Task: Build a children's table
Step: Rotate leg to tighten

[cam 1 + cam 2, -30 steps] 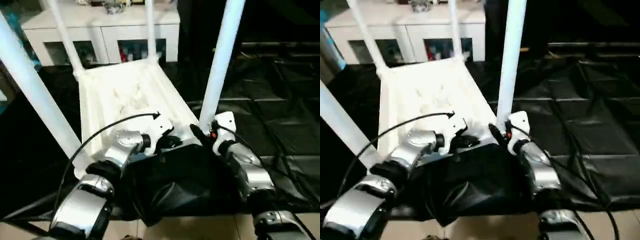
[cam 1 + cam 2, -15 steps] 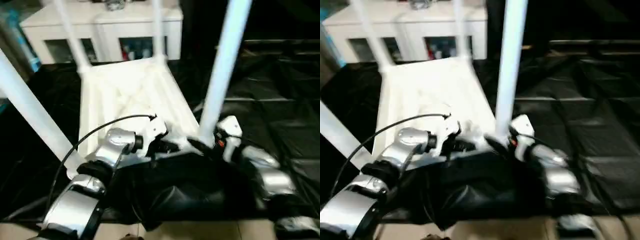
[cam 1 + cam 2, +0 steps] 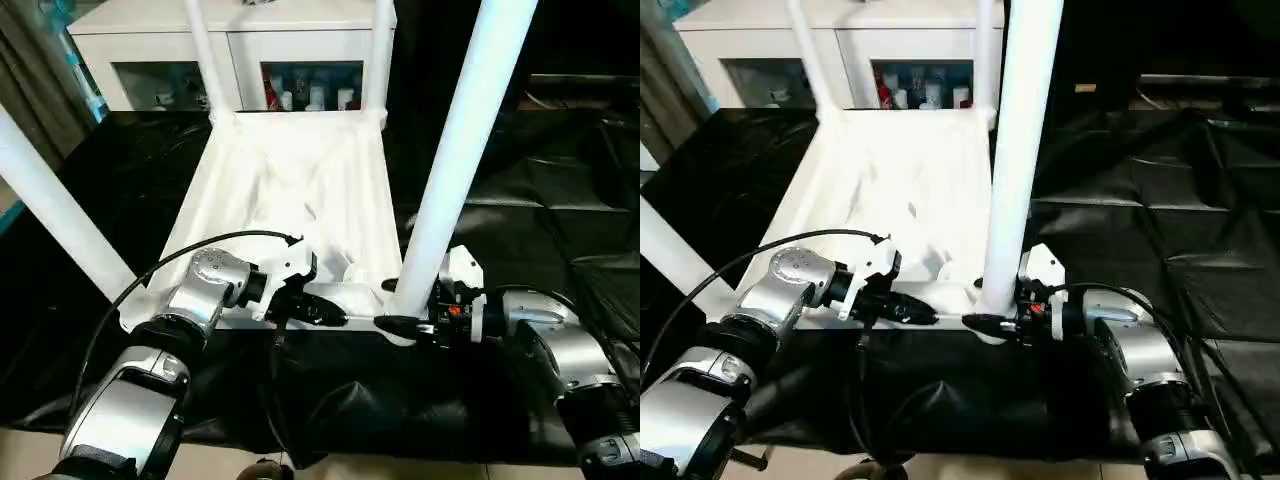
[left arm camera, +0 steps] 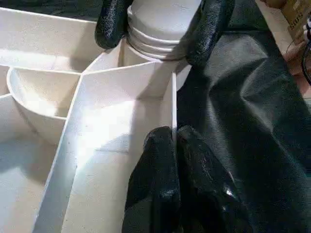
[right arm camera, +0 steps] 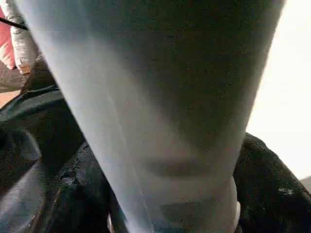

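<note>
The white children's table (image 3: 300,190) lies upside down on the black-covered work table, its ribbed underside up and its legs standing upright. My left gripper (image 3: 325,315) is shut on the thin near rim of the top (image 4: 173,111), its fingertips (image 4: 160,145) pinching that wall. My right gripper (image 3: 395,305) reaches in from the right. Its black fingers (image 4: 112,22) sit on either side of the near right leg (image 3: 455,170), pressed against the threaded base (image 4: 160,24) at the corner socket. In the right wrist view that leg (image 5: 160,97) stands between the fingers (image 5: 77,194).
The near left leg (image 3: 55,210) slants up close to my left forearm, and two far legs (image 3: 205,60) stand at the back. Behind them is a white cabinet (image 3: 240,40). The black cover (image 3: 560,180) is creased on the right and bunched at the near edge (image 3: 380,400).
The view has shifted and tilted. My right gripper has swung round to point left and has closed round the base of the near right leg. The left gripper has stayed on the rim.
</note>
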You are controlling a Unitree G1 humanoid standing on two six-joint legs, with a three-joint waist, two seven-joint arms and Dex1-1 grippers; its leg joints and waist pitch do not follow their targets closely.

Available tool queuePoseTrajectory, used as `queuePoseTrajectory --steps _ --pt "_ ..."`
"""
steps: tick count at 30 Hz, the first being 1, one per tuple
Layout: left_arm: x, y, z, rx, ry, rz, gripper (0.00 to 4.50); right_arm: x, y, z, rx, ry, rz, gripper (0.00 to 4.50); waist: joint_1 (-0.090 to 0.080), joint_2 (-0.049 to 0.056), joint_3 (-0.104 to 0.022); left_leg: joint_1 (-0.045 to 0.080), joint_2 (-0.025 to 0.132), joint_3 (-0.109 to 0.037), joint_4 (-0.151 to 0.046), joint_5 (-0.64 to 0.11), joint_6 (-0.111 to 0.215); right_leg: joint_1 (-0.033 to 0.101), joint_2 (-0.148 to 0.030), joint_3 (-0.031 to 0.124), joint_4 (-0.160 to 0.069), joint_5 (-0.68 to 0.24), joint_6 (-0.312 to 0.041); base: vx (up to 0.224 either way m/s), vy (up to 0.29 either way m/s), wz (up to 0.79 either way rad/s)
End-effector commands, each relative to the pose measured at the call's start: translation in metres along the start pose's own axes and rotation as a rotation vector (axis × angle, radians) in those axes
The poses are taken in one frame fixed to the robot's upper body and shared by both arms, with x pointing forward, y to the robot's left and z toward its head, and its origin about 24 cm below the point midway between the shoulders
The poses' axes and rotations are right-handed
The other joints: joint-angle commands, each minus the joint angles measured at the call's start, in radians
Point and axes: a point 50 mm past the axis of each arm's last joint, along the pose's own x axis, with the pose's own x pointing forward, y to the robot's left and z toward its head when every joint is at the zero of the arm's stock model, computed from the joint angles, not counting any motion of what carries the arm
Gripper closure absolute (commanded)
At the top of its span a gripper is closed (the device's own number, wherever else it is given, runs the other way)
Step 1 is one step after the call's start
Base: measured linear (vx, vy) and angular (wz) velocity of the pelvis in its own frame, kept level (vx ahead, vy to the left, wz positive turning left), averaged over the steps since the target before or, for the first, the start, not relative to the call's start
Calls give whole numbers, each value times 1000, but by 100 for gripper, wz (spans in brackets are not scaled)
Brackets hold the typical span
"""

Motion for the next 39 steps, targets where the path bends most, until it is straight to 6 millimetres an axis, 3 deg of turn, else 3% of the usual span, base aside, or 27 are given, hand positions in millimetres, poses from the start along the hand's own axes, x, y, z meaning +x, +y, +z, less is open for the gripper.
queuePoseTrajectory --steps 1,6,9,12,13,15,17,18,19,20,22,25,30,33,36,39 --pt "3 -2 8 32 -24 -53 450 2 2 3 -2 0 29 174 -4 -19 -71 37 56 -25 -80 -237 70 42 -30 22 -46 -164 -251 0 0 0" --pt "5 -1 8 28 -37 -26 450 4 8 -4 25 0 29 178 -4 -20 -73 36 54 -24 -77 -210 74 44 -32 24 -44 -138 -247 0 0 0" --pt "12 4 9 31 -27 68 450 10 5 -9 58 -38 -89 178 -4 -18 -74 34 54 -23 -75 -192 84 41 -31 24 -42 -117 -247 0 0 0" --pt "22 14 12 23 -24 222 450 20 -5 -17 100 -49 -300 178 -11 -19 -67 40 53 -25 -84 -267 42 36 -32 23 -58 -235 -222 0 0 0" --pt "32 18 17 5 -54 288 450 29 -10 -22 130 -49 -428 178 -17 -17 -64 42 50 -28 -87 -311 12 34 -36 23 -64 -306 -205 0 0 0" --pt "40 18 21 3 -66 307 450 37 -12 -24 155 -58 -488 179 -33 -20 -62 44 47 -35 -94 -362 -23 34 -34 21 -74 -380 -173 0 0 0" --pt "52 19 28 5 -81 340 450 53 -12 -23 184 -73 -556 180 -42 -13 -58 43 46 -37 -99 -395 -29 32 -32 21 -80 -403 -157 0 0 0" --pt "55 19 30 4 -87 347 450 57 -12 -22 192 -76 -576 180 -48 -19 -55 47 42 -36 -98 -429 -31 27 -31 21 -87 -444 -145 0 0 0" --pt "63 20 35 2 -102 379 450 69 -13 -19 219 -83 -629 180 -56 -18 -53 47 40 -40 -99 -450 -33 27 -33 21 -91 -487 -133 0 0 0" --pt "63 20 35 2 -102 379 450 69 -13 -19 219 -83 -629 180 -60 -18 -53 46 39 -41 -99 -456 -34 28 -34 19 -93 -507 -126 0 0 0" --pt "72 19 41 6 -121 374 450 87 -7 -11 219 -122 -570 180 -63 -15 -54 52 40 -43 -99 -475 -30 23 -33 19 -101 -530 -109 0 0 0" --pt "76 17 44 24 -122 349 450 99 -1 -3 186 -158 -504 110 -63 -14 -55 48 41 -43 -102 -475 -24 24 -31 20 -99 -497 -113 0 0 0" --pt "68 16 40 48 -119 322 450 93 -1 1 136 -165 -433 75 -62 -13 -57 44 43 -41 -104 -452 -14 28 -30 22 -91 -427 -138 0 0 0" --pt "58 11 31 59 -97 234 450 76 0 1 94 -153 -324 63 -56 -14 -60 41 45 -37 -102 -422 2 34 -29 24 -86 -375 -156 0 0 0" --pt "44 6 20 66 -55 139 450 54 4 -1 43 -101 -179 63 -44 -11 -65 31 48 -31 -95 -331 49 47 -27 23 -68 -233 -196 0 0 0" --pt "32 4 14 67 -29 82 450 35 5 -3 23 -61 -103 63 -38 -9 -74 33 51 -30 -86 -259 74 50 -30 20 -55 -135 -240 0 0 0"
